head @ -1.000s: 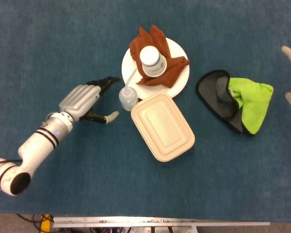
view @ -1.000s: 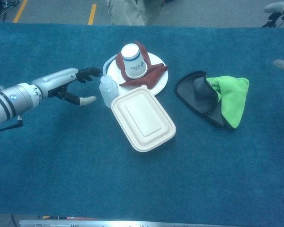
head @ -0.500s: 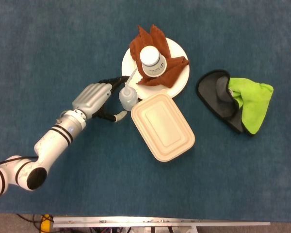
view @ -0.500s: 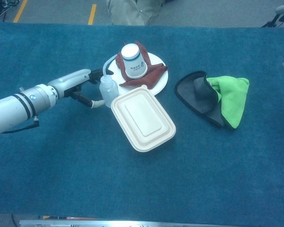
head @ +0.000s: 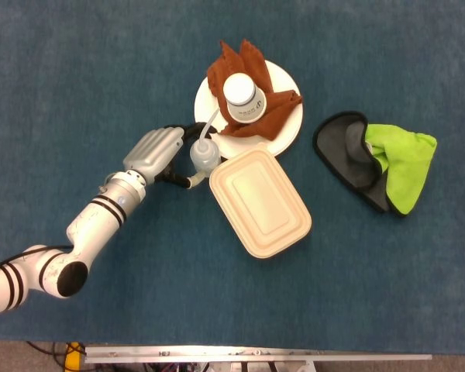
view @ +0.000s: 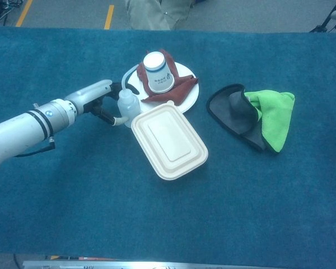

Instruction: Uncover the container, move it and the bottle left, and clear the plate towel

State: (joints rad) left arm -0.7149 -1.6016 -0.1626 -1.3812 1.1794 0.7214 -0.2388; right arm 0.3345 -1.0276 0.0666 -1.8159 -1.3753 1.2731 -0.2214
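Head view: left robot hand [head: 156, 151] around bottle [head: 204, 154]

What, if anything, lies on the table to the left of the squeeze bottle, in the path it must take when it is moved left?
Only the left hand itself, which is right against the bottle on that side. Beyond the hand and its arm, the blue table to the left shows nothing. The container and plate lie to the bottle's right, out of the way.
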